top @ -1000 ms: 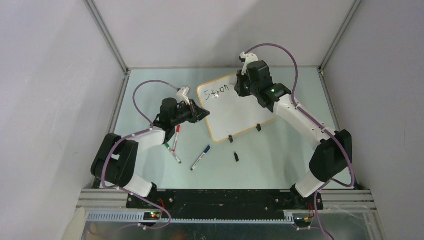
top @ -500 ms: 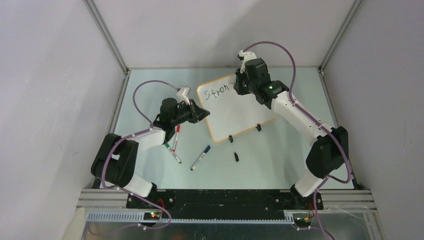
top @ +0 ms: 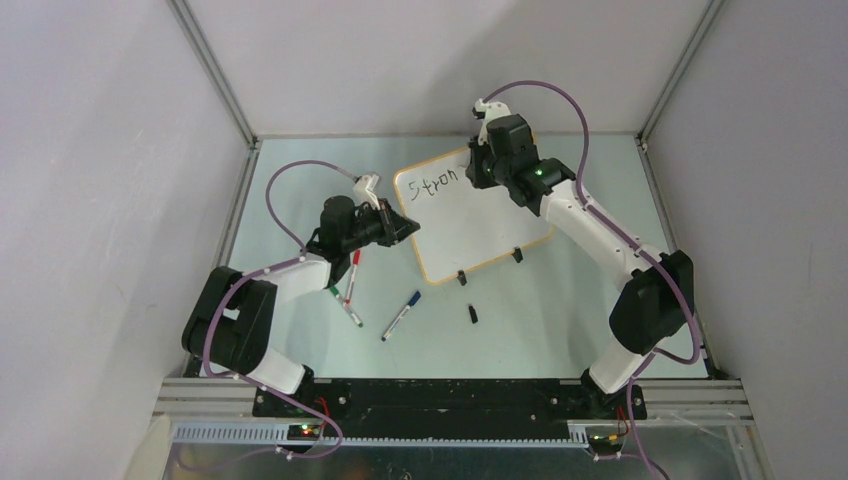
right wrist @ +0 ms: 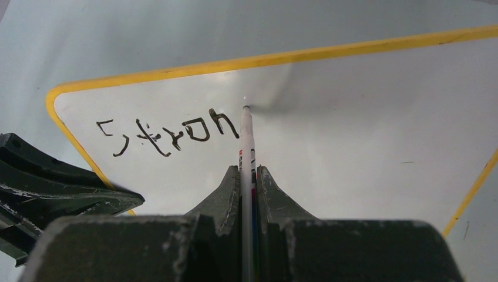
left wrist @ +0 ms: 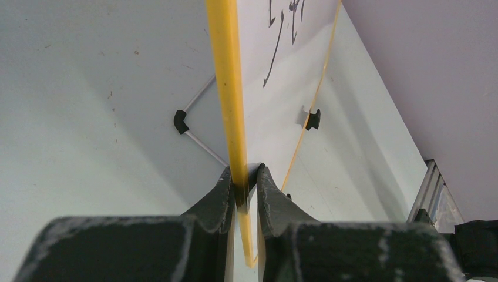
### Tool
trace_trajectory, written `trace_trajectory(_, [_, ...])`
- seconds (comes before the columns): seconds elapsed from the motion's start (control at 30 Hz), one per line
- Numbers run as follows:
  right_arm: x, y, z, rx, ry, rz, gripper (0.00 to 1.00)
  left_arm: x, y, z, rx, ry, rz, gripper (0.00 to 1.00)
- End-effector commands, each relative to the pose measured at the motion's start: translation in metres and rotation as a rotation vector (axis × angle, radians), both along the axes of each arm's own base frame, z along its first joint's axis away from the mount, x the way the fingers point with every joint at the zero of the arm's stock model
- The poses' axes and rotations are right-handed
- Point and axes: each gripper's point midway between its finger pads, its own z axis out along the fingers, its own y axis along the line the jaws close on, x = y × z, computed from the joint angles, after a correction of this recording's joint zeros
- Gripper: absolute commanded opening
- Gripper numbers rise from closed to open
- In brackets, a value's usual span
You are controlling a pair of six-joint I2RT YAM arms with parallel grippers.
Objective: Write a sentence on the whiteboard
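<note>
Pale green surface (top: 560,300) carried the whiteboard (top: 480,225) at its far middle: white, yellow-rimmed, two black clip feet on its near edge, the sentence (top: 428,186) reading "Stron" by the far edge. Its long axis slanted from near left to far right. Left hand (top: 410,228) pinched its left rim; right hand (right wrist: 248,173) pinched a marker (right wrist: 246,135).

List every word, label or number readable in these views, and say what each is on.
"Stron": black handwriting on the whiteboard, seen upside down in the right wrist view.
Small red and black print on the marker barrel: too small to read.
Nothing else is legible.
</note>
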Motion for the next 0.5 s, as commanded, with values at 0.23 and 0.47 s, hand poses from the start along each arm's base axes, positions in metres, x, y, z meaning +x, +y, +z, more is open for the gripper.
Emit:
trace_trajectory(0.23, [-0.008,0.009,-0.002,-0.01,0.003,0.059,0.0,-0.004,0.01,-0.026,0.109,0.014,0.011,0.0])
trace_trajectory(0.47, [-0.01,0.002,-0.005,-0.034,0.01,0.039,0.0,-0.004,0.009,-0.027,0.11,0.015,0.011,0.0])
